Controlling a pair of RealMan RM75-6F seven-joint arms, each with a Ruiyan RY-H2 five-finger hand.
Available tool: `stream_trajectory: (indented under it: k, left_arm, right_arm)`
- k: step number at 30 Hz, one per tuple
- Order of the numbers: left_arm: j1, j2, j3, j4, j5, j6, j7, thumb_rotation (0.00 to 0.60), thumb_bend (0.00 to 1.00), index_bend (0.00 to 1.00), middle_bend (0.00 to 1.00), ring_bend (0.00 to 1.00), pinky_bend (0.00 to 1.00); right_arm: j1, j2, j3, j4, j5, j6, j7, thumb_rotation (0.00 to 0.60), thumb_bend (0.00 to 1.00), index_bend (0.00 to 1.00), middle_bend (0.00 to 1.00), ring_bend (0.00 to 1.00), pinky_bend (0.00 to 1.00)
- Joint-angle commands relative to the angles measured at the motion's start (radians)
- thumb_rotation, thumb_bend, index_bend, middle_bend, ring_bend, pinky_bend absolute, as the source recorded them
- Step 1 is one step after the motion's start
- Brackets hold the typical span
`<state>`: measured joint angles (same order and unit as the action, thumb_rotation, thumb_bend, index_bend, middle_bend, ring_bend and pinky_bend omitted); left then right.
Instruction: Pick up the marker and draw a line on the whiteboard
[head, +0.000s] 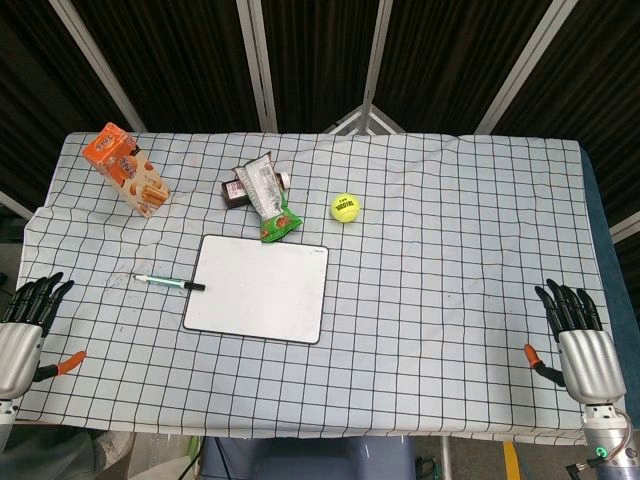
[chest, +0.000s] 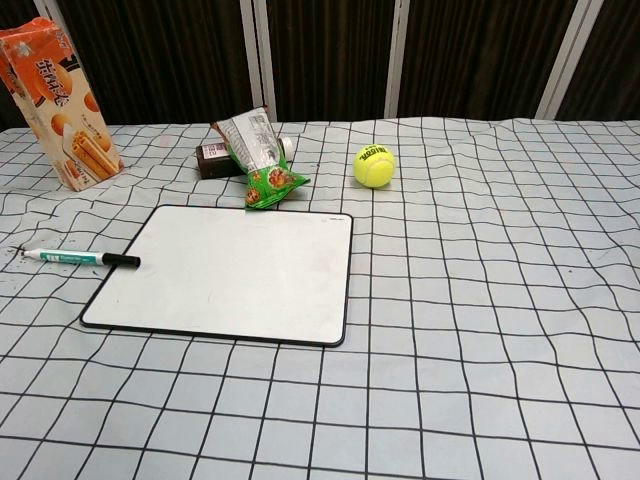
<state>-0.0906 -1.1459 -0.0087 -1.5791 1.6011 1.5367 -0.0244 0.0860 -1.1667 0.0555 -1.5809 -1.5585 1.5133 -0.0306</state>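
Observation:
A white marker with a green label and black cap (head: 168, 282) (chest: 82, 258) lies on the checked cloth, its cap touching the left edge of the whiteboard (head: 260, 288) (chest: 230, 272). The board is blank and lies flat near the table's middle. My left hand (head: 25, 325) hovers at the table's near left corner, fingers spread, holding nothing, well left of the marker. At the near right corner my right hand (head: 578, 335) is likewise spread and empty. Neither hand shows in the chest view.
An orange biscuit box (head: 126, 169) (chest: 60, 103) stands at the back left. A snack packet (head: 270, 198) (chest: 260, 158) lies over a dark small bottle (head: 237, 190) just behind the board. A yellow tennis ball (head: 345, 207) (chest: 374, 166) sits right of them.

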Motion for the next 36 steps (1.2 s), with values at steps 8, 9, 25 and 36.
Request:
stream_trajectory:
  k: [8, 9, 25, 36]
  left_arm:
    - [0.001, 0.000, 0.003, -0.003, 0.003, 0.000, 0.010, 0.600, 0.13, 0.00, 0.00, 0.00, 0.00]
    - [0.001, 0.000, 0.004, -0.002, 0.003, -0.001, 0.012, 0.600, 0.13, 0.00, 0.00, 0.00, 0.00]
    - [-0.072, -0.019, -0.036, -0.003, -0.035, -0.104, 0.107, 0.600, 0.18, 0.14, 0.00, 0.00, 0.02]
    - [-0.239, -0.125, -0.140, 0.049, -0.198, -0.328, 0.288, 0.600, 0.30, 0.40, 0.10, 0.00, 0.07]
  right_arm:
    - [-0.004, -0.003, 0.003, 0.005, -0.003, 0.014, 0.004, 0.600, 0.33, 0.00, 0.00, 0.00, 0.00]
    - [-0.004, -0.004, 0.003, 0.005, -0.005, 0.016, 0.004, 0.600, 0.33, 0.00, 0.00, 0.00, 0.00]
    - [-0.002, -0.003, 0.003, 0.000, 0.000, 0.006, 0.011, 0.600, 0.33, 0.00, 0.00, 0.00, 0.00]
    - [0.000, 0.001, 0.001, -0.006, 0.002, -0.001, 0.020, 0.600, 0.33, 0.00, 0.00, 0.00, 0.00]
